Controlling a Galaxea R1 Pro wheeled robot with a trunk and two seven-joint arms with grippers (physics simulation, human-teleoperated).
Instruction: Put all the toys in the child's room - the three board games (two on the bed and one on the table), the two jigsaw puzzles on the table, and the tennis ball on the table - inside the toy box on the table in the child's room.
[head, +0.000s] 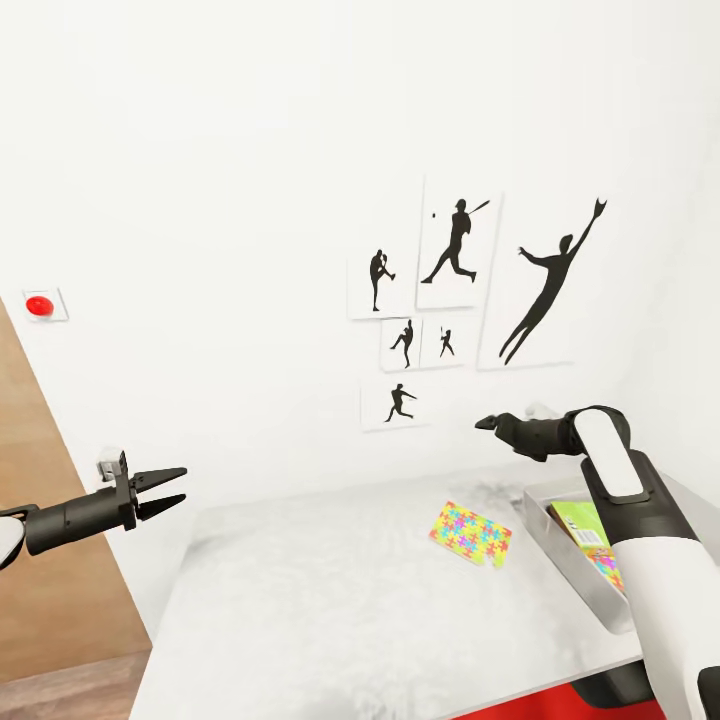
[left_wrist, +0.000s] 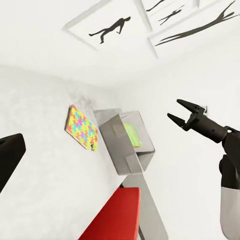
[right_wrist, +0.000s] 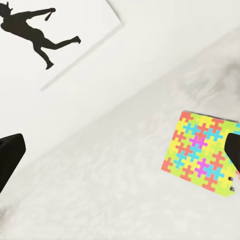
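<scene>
Reaching for loose jigsaw puzzle on table | right gripper parted, empty; left gripper likewise | descend flat, pinch an edge, carry to toy box.

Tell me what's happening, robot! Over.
Left gripper open, empty. Right gripper open, empty, above the table. One jigsaw puzzle flat on table, outside toy box. Nothing in the way.
</scene>
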